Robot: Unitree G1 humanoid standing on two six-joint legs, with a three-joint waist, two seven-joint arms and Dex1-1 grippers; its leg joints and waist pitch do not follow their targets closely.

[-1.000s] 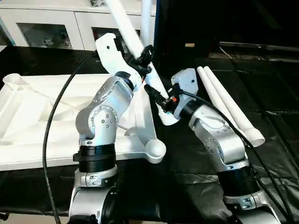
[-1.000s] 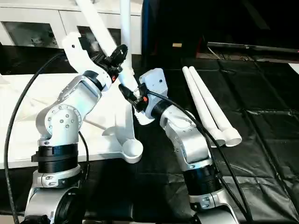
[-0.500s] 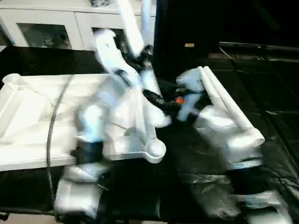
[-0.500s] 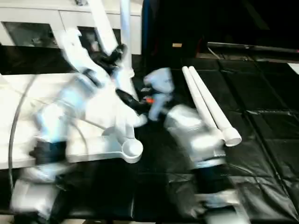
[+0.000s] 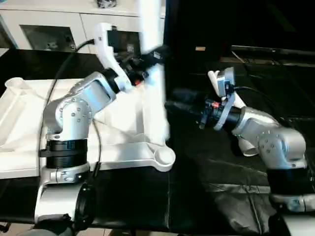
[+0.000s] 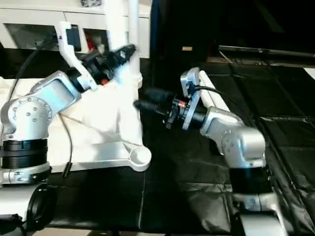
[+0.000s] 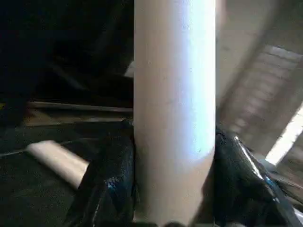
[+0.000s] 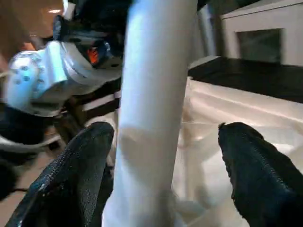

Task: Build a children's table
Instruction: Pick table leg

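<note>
Leg (image 5: 153, 73) is standing nearly upright over the top (image 5: 29, 123), clenched in the left gripper (image 6: 125, 51); right gripper (image 5: 172, 99) is waiting beside it, jaws spread, touching nothing.

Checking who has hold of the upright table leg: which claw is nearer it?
Left. The left claw is clamped on the leg; the right claw stands open beside it, fingers apart from it.

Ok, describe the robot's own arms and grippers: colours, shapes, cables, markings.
Both arms are rounded silver metal segments joined by black ribbed rings, with screw heads on the round joints. The left gripper and right gripper each have two black fingers on a white bracket, with small red-orange marks at the wrist. A black cable loops along each arm.
</note>
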